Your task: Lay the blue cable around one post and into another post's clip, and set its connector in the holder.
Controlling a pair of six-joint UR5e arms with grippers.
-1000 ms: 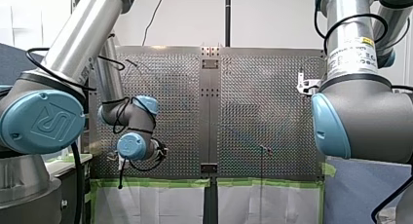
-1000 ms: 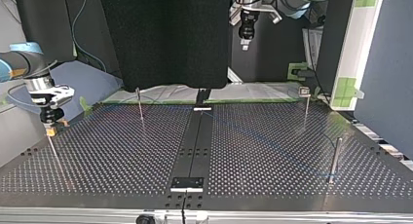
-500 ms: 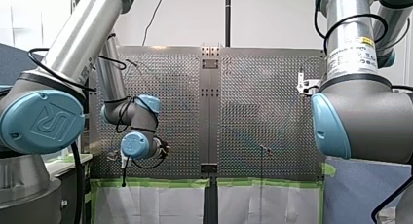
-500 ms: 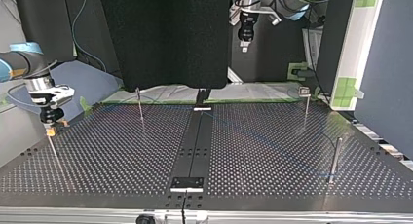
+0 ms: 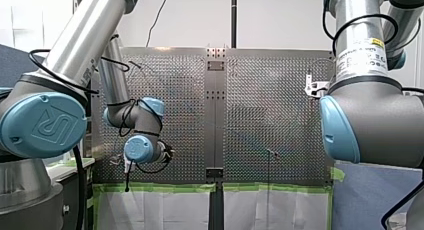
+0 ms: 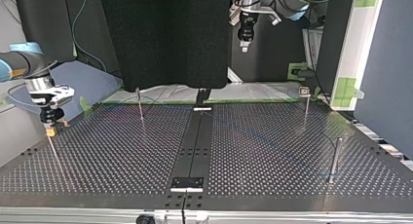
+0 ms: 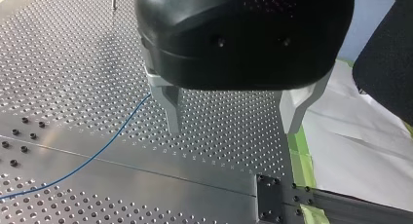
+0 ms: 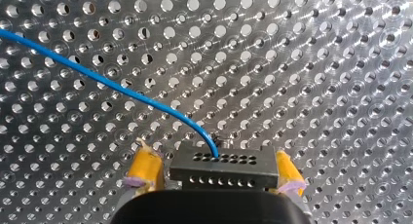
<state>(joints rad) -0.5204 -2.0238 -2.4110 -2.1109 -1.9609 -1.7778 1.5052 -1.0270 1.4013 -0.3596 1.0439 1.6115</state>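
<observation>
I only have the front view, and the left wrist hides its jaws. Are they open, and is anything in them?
Observer: The left gripper is open, jaws wide, nothing between them.
Operator: Where is the blue cable there?
Observer: The blue cable lies on the table, passing beside one finger, outside the jaws.
Operator: And the connector?
Observer: The right gripper holds the black connector between yellow pads; the cable leaves its top.
</observation>
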